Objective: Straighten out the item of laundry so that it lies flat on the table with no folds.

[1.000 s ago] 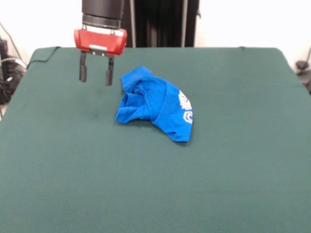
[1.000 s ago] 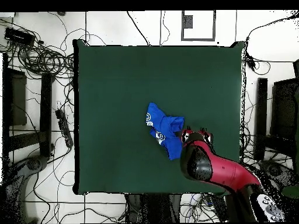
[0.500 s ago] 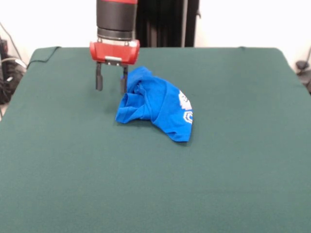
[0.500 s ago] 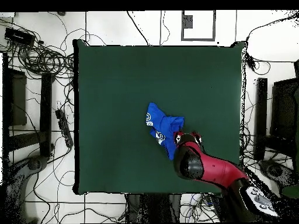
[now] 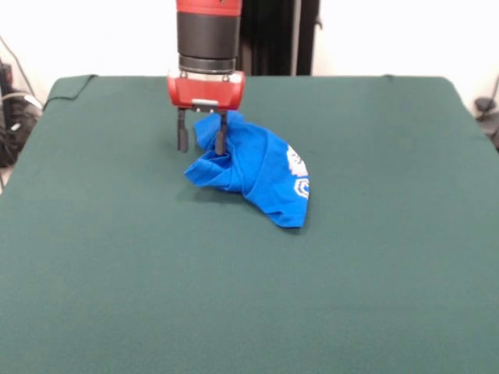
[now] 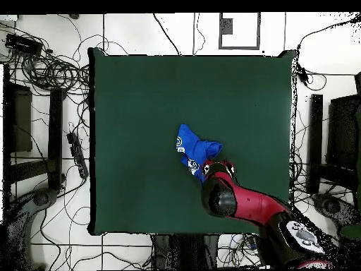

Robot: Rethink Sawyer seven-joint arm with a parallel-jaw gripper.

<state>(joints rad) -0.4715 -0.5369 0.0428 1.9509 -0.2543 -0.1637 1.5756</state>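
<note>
Gripper [image 5: 202, 142] spread, fingers straddling far-left edge of item of laundry [image 5: 253, 167]; garment bunched, mid table [image 5: 374, 257], mostly right of gripper in front view. Overhead: arm covers garment's near corner.

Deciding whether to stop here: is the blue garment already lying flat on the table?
No: the blue garment sits bunched in folds on the table, with the open claw at its edge.

Front camera faces across the table [image 5: 117, 273]; overhead looks straight down on it.
</note>
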